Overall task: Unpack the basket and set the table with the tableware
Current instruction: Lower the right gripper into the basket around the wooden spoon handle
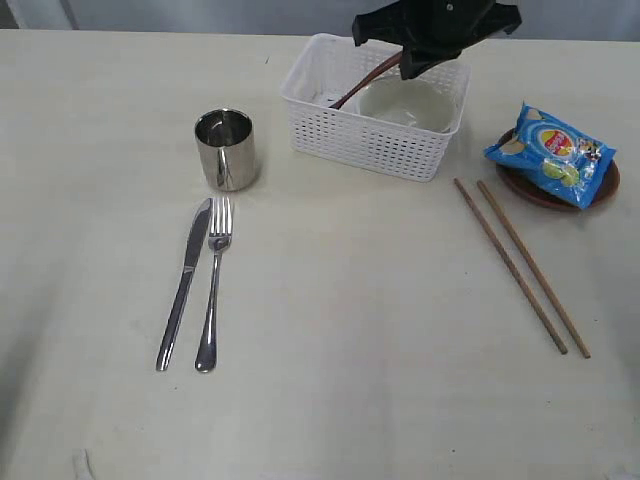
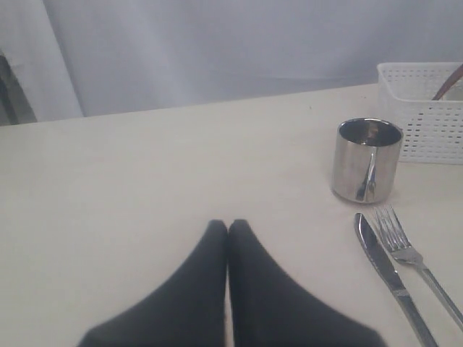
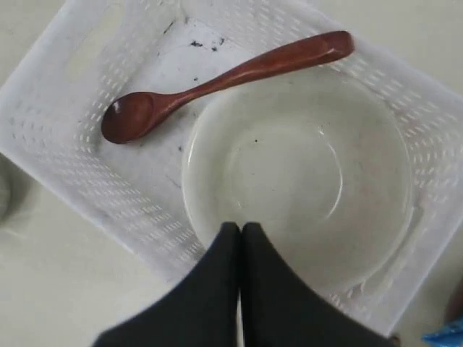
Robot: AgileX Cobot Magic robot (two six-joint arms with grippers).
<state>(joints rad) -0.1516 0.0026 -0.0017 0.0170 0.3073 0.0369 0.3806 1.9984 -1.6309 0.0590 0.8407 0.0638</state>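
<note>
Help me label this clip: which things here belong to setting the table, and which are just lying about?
Job: basket, white bowl, wooden spoon, steel cup, knife, fork, chopsticks, brown plate.
Lying about: blue snack bag, sitting on the plate.

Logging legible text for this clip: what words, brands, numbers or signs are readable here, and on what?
On the blue snack bag: a round red-and-yellow logo and other print, too small and blurred to read.
On the basket: only dark specks on its floor, no lettering.
On the cup, knife, fork, bowl, wooden spoon, chopsticks: no markings visible.
</note>
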